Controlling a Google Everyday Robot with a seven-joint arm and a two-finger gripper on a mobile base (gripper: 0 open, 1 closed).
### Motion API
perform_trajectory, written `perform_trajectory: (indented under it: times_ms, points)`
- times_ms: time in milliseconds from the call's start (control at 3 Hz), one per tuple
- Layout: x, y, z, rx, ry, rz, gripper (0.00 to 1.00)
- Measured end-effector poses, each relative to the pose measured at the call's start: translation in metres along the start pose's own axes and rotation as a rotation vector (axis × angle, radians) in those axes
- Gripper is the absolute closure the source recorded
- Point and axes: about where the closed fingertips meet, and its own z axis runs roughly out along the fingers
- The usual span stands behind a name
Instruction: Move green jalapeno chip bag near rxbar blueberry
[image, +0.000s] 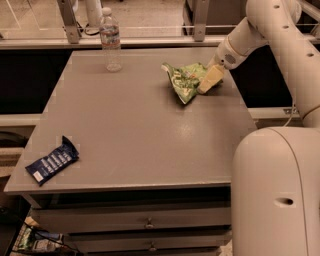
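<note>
The green jalapeno chip bag (183, 80) lies crumpled at the table's far right. My gripper (209, 80) is right at its right edge, touching it. The rxbar blueberry (52, 161), a small dark blue wrapper, lies near the table's front left corner, far from the bag.
A clear plastic water bottle (111, 39) stands upright at the far left of the grey table (135, 125). My white arm (280, 45) reaches in from the right, and my base (275, 190) fills the near right. A rail runs behind the table; drawers sit below it.
</note>
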Motion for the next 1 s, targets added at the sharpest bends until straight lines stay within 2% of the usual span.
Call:
perform_trajectory:
  times_ms: [1000]
  points:
    - [-0.0001,0.0000,0.0000,0.000,0.000,0.000,1.00]
